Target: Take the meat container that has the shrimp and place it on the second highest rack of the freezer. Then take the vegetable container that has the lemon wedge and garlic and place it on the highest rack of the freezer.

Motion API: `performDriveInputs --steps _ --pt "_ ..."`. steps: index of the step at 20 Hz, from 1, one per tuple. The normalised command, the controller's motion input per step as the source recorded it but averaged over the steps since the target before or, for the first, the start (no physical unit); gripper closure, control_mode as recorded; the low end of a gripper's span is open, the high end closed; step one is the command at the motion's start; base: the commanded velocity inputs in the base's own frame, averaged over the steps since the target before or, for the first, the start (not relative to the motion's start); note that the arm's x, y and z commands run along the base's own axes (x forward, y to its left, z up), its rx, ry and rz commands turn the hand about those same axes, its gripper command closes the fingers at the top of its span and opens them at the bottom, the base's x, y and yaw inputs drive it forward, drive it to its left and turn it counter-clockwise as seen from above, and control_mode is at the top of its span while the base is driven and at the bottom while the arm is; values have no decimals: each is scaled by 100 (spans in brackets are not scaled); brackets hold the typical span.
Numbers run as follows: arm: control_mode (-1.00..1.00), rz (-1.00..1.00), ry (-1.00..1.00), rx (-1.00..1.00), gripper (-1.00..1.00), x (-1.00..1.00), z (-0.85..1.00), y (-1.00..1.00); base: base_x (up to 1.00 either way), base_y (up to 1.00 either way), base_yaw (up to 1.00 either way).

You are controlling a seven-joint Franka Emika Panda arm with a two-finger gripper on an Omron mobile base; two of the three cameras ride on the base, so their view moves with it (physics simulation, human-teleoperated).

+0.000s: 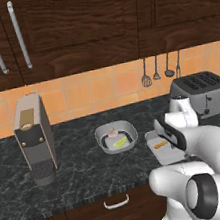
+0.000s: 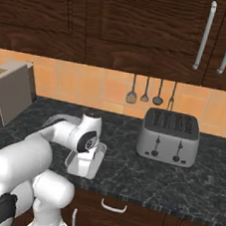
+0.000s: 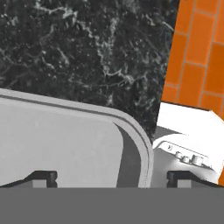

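The meat container [image 1: 160, 153] is a flat grey tray near the counter's front edge, with the small orange shrimp [image 1: 161, 145] in it; my arm covers its right part. Left of it stands the vegetable container [image 1: 128, 129], a grey bowl holding the lemon wedge [image 1: 120, 141] and the garlic [image 1: 113, 133]. My gripper [image 3: 113, 179] hangs open just above the tray's corner [image 3: 65, 144], its tips either side of the rim, nothing held. In the right base view the hand sits over the tray [image 2: 80, 167]. The freezer and its racks are out of view.
A coffee machine [image 1: 33, 137] stands at the counter's left and a toaster [image 1: 203, 94] at its right, close behind my hand. Utensils [image 1: 156, 71] hang on the orange tile wall. Dark cabinets [image 1: 68, 28] hang overhead. The counter's front edge [image 1: 71, 202] runs just before the tray.
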Motion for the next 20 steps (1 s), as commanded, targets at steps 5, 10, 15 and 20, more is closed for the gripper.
performDriveInputs --steps 5,10,15,20 --pt "-100 0 0 0 -100 15 -37 0 0 0 0" --pt "-100 0 0 0 -100 20 -30 0 0 0 0" --pt "-100 0 0 -2 -100 1 -31 12 0 0 0" --pt "-100 0 0 -1 -100 15 -44 14 0 0 0"
